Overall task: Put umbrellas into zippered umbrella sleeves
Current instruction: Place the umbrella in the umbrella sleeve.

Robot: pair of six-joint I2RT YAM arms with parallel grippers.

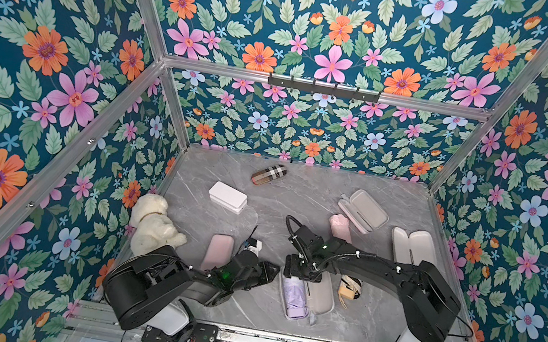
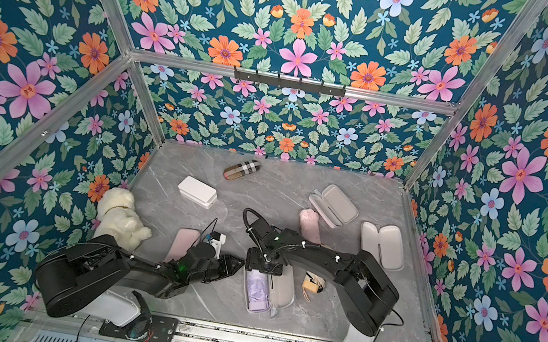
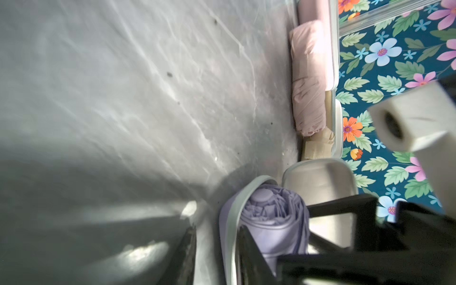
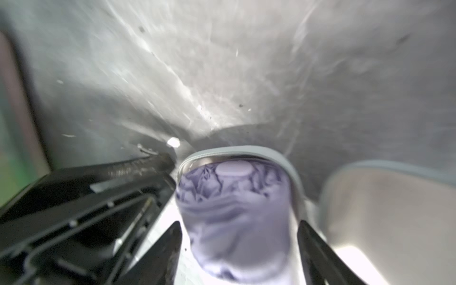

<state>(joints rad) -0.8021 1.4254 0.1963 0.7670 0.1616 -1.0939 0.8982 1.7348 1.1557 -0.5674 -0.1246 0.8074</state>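
Straddling the lavender umbrella (image 1: 296,294) in its unzipped sleeve (image 1: 322,300), your right end effector (image 4: 239,223) gapes; left end effector (image 3: 216,237) unclear; pink umbrella (image 1: 340,227), cream umbrella (image 1: 349,288) wait.

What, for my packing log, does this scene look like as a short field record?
packed: lavender folded fabric umbrella lying in one half of the open lavender clamshell sleeve
right gripper: open, straddling that umbrella
left gripper: open, at that sleeve's rim
loose on grey marble table: pale pink folded umbrella; cream folded umbrella with black markings
empty and open: two grey-beige-lined clamshell sleeves, on the robot's right
closed: pink oblong sleeve, contents hidden
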